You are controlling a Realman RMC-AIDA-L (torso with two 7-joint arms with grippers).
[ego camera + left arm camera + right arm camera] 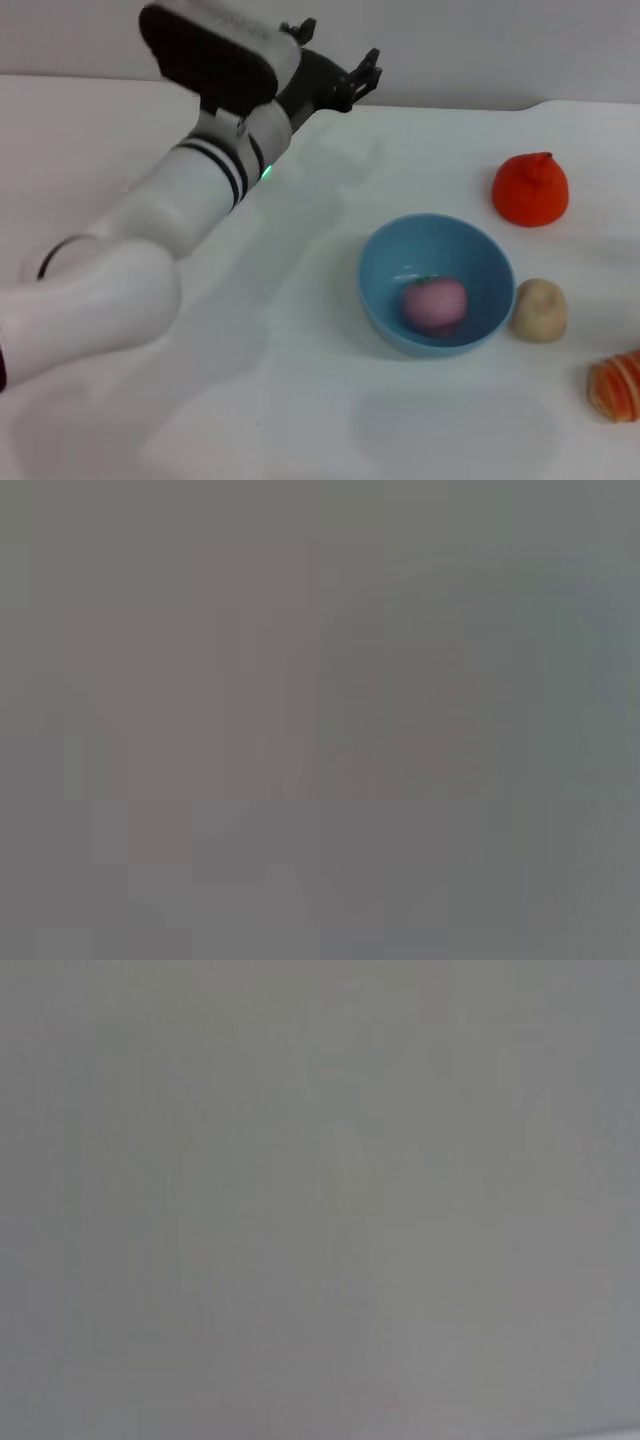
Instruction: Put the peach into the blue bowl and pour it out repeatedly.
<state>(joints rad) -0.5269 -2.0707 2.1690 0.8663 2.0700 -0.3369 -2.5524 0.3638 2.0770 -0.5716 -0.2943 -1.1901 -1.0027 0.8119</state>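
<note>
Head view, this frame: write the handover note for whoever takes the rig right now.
Left hand: raised over the table's far side, well away from the bowl, open, holding nothing.
Right hand: not in view.
Peach lies inside the blue bowl, which stands upright on the table.
Done: peach placed in bowl.
Left: grasp the bowl, pour the peach out, then repeat.

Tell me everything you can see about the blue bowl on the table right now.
The blue bowl is a round, deep, light-blue bowl that looks like smooth plastic, standing upright with its opening facing up on the white table. The pink peach rests inside it on the bottom. A pale beige lumpy item sits close against its right side; whether they touch is unclear. Nothing grips it: the left tool hangs open, well away toward the far edge.
</note>
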